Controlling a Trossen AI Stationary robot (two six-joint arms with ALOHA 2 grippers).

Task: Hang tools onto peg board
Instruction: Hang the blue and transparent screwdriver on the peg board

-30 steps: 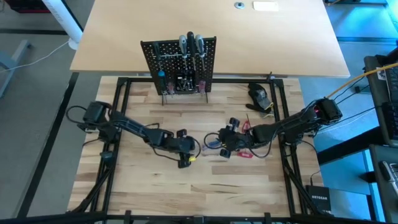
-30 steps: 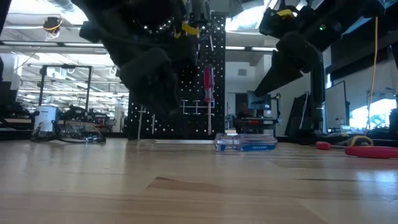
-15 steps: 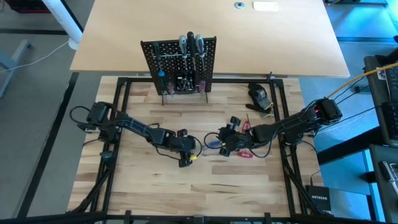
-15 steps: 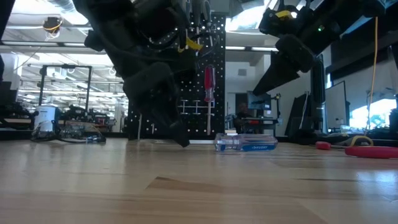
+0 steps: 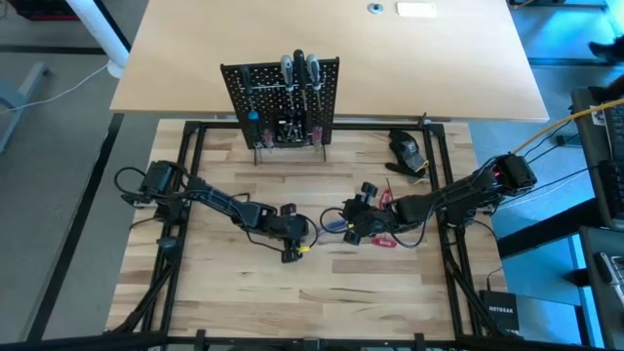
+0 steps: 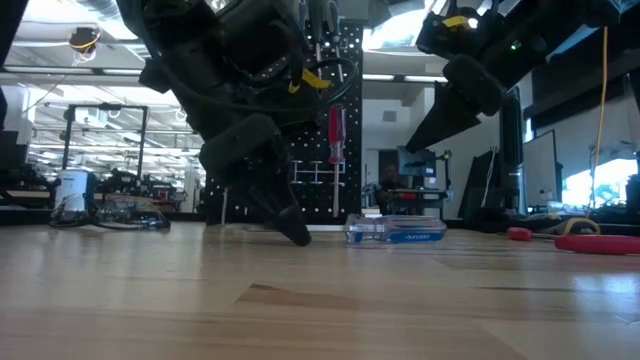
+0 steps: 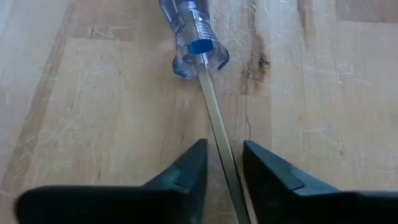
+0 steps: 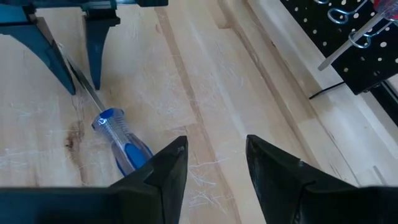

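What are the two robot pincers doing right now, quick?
Left pincer: open, fingers either side of the blue screwdriver shaft, not gripping yet.
Right pincer: open, holding nothing.

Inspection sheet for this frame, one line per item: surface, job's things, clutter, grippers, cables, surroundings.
Surface: pale wooden tabletop, scratched.
Job's things: peg board upright, tools hung on it; blue-handled screwdriver lying flat; red-handled tools on the wood.
Clutter: dark lump near the frame.
Grippers: left gripper straddles the screwdriver's shaft, fingers not yet pinching; right gripper open, empty, facing it.
Cables: yellow cable at the right arm.
Surroundings: workshop benches behind.
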